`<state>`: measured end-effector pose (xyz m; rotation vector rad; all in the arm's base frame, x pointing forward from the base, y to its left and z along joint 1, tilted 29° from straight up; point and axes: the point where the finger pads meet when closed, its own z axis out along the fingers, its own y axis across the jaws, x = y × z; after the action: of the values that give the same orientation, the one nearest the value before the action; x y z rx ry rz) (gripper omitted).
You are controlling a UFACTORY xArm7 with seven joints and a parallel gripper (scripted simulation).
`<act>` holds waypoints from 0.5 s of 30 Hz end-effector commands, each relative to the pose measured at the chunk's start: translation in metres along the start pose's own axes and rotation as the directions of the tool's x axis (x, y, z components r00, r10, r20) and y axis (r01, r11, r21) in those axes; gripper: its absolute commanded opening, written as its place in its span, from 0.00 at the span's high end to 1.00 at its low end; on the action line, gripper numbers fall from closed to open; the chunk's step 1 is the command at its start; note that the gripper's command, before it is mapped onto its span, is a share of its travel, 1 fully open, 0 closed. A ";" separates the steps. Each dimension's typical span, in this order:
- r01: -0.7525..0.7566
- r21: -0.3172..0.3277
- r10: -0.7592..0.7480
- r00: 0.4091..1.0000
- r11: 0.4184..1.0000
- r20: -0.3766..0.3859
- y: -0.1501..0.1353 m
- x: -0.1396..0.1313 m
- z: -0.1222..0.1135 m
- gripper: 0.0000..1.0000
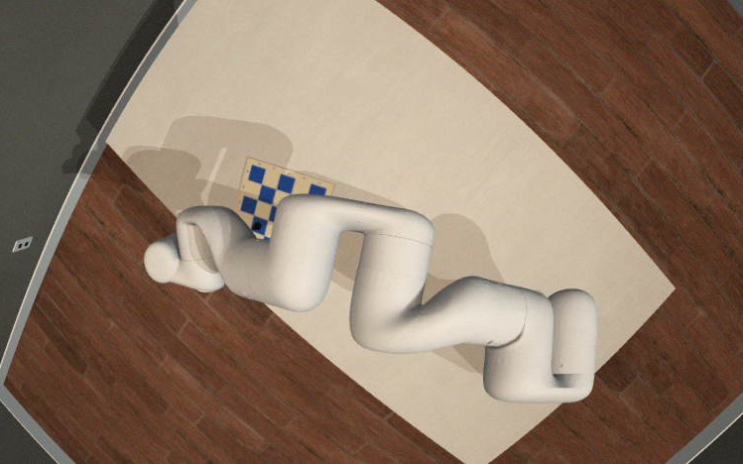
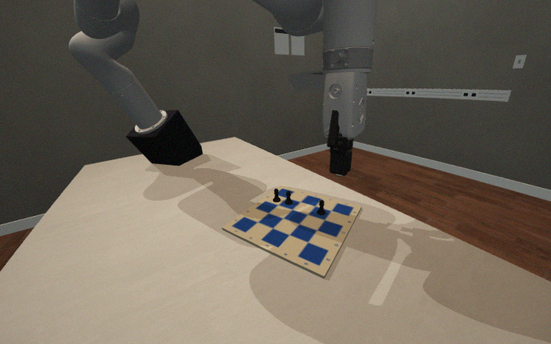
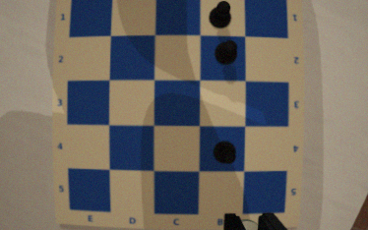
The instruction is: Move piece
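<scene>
The blue and cream chessboard (image 3: pixel 176 110) lies on the table and also shows in the exterior view (image 2: pixel 296 222). Three black pieces stand upright on it, on B1 (image 3: pixel 220 15), B2 (image 3: pixel 225 51) and B4 (image 3: pixel 223 152). D4 (image 3: pixel 132 147) and B5 (image 3: pixel 222 192) are empty. My gripper (image 2: pixel 339 167) hangs high above the board's far edge and is shut on a small white chess piece, which the dark fingers mostly hide. In the wrist view the fingertips show at the bottom edge, below the B column.
The arm's black base block (image 2: pixel 165 137) stands at the table's far corner. In the overhead view the arm (image 1: pixel 327 254) covers most of the board (image 1: pixel 281 193). The table edge and wooden floor lie just beyond the board's far side.
</scene>
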<state>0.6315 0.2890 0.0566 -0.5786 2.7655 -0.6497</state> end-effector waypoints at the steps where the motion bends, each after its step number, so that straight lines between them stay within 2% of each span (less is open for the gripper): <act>1: 0.006 0.000 -0.006 1.000 1.000 -0.004 0.000 -0.003 -0.003 1.00; 10: 0.006 0.000 -0.006 1.000 1.000 -0.004 0.000 -0.003 -0.002 1.00; 15: 0.006 0.000 -0.006 1.000 1.000 -0.004 0.000 -0.003 0.008 1.00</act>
<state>0.6352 0.2869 0.0527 -0.5860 2.7714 -0.6571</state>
